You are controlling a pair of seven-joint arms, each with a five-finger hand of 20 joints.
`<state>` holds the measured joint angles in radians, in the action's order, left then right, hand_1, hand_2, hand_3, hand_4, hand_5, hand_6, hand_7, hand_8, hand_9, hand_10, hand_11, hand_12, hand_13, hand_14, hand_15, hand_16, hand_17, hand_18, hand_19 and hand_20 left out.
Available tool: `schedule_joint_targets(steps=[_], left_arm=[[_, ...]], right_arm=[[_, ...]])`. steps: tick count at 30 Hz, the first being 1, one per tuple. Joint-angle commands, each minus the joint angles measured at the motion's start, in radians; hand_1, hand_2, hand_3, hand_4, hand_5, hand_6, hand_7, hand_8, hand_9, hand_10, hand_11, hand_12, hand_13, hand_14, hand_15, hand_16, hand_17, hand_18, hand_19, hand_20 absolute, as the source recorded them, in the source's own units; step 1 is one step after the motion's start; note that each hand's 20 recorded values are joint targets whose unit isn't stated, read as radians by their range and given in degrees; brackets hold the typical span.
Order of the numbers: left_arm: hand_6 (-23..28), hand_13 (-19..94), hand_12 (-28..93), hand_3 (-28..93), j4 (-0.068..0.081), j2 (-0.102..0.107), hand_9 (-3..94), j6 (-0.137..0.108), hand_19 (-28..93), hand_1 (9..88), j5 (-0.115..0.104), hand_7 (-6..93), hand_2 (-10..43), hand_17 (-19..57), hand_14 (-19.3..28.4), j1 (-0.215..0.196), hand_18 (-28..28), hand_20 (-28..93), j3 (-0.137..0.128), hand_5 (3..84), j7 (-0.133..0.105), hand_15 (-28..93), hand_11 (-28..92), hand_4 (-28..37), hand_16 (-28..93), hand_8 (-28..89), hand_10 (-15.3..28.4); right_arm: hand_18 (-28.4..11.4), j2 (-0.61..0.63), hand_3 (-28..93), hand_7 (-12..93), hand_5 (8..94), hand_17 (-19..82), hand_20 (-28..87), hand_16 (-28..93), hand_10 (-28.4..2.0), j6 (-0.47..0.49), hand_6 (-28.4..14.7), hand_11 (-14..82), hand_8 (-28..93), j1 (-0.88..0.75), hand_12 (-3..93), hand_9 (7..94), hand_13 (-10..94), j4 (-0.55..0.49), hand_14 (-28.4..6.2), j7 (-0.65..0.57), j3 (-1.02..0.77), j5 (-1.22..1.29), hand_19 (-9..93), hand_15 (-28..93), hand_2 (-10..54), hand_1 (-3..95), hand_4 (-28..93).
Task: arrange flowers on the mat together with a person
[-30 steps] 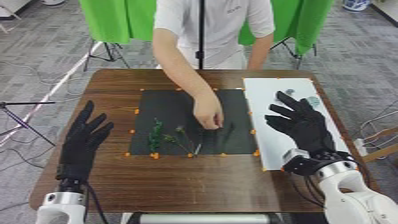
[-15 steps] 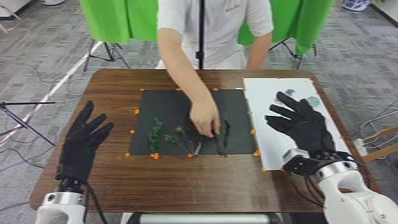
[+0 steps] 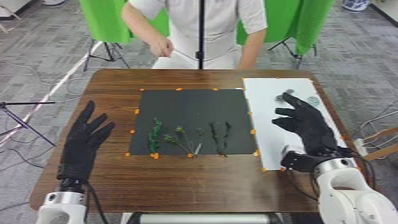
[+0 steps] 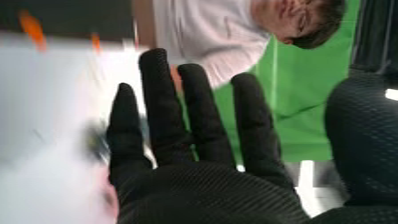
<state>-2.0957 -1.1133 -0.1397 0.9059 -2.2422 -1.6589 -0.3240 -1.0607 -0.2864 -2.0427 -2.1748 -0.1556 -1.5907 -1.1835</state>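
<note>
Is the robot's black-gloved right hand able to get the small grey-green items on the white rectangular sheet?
Probably yes: the right hand is over the sheet, close to the grey-green items, with nothing seemingly in between.

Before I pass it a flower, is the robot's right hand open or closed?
Open: the right hand has its fingers straight and spread, over the white sheet.

You get bright, fairly even light across the head view, a soft sheen on the brown table (image 3: 204, 182) at lower centre, and pale brightness from the white sheet (image 3: 277, 127) right of centre, which glares nearly featureless in the right wrist view.
</note>
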Motion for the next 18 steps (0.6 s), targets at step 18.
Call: schedule_joint_targets(steps=[18], left_arm=[[-5.1, 24, 14, 75, -0.006, 0.000, 27.9, -0.008, 45, 19.7, -0.003, 12.2, 3.8, -10.1, 18.6, 0.000, 27.0, 1, -0.010, 23.7, 0.011, 21, 8, -28.3, 1, -10, 12.0]], right_arm=[[-24.0, 0.336, 69, 18, 45.9, 16, 36, 16, -13.9, 0.163, 3.3, 48.5, -12, 0.380, 18.9, 52.2, 53, 0.186, -13.2, -0.634, 0.346, -0.934, 67, 78, -2.7, 34.4, -23]])
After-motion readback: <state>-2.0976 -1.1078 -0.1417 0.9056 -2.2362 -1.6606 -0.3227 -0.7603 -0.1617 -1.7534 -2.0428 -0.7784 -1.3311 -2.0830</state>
